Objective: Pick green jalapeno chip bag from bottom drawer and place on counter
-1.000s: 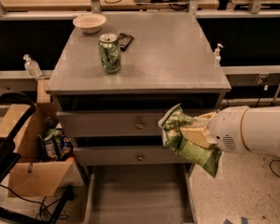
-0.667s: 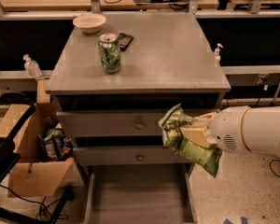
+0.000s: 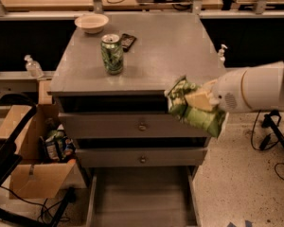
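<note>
My gripper (image 3: 204, 100) is shut on the green jalapeno chip bag (image 3: 191, 110), a shiny green foil bag with white and yellow print. It holds the bag in the air at the counter's front right corner, level with the counter's front edge and in front of the upper drawer front. The bottom drawer (image 3: 142, 200) is pulled open below, its grey wood-grain floor bare. The counter (image 3: 170, 51) is the grey top of the cabinet. My white arm (image 3: 260, 86) comes in from the right.
A green patterned soda can (image 3: 112, 54), a beige bowl (image 3: 91, 22) and a dark packet (image 3: 127, 41) stand on the counter's left and back. A cardboard box (image 3: 38, 174) with snack packets sits on the floor at left. Two closed drawer fronts (image 3: 142, 126) have round knobs.
My gripper has risen with the chip bag, from in front of the drawer fronts up to the level of the counter's front edge.
</note>
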`<state>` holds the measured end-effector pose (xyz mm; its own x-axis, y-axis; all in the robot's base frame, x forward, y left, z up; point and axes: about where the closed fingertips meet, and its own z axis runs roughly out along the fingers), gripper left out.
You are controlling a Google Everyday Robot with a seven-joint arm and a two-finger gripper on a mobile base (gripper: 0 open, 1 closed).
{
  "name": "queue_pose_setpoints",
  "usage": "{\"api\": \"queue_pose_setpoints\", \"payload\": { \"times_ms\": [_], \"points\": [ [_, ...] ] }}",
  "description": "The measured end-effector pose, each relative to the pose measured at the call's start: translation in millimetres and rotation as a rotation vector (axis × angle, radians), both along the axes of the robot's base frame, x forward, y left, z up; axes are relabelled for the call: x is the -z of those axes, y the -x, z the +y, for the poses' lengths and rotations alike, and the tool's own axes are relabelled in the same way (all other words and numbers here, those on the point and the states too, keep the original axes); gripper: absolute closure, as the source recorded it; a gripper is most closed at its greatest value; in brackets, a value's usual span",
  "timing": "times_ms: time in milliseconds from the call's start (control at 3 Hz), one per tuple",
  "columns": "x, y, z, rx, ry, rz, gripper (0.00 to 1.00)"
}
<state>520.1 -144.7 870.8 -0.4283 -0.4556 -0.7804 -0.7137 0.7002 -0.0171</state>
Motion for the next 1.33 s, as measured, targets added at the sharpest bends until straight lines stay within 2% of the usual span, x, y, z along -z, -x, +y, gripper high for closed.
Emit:
{"api": "queue_pose_setpoints", "payload": {
  "times_ms": [333, 667, 1000, 1333],
  "points": [
    [-28, -58, -11, 0.001, 0.034, -0.001, 1.0],
    [-34, -129, -14, -0.031, 0.046, 0.036, 1.0],
    [-16, -181, -15, -0.058, 0.017, 0.073, 1.0],
    [-34, -248, -18, -0.03, -0.059, -0.014, 1.0]
  ]
}}
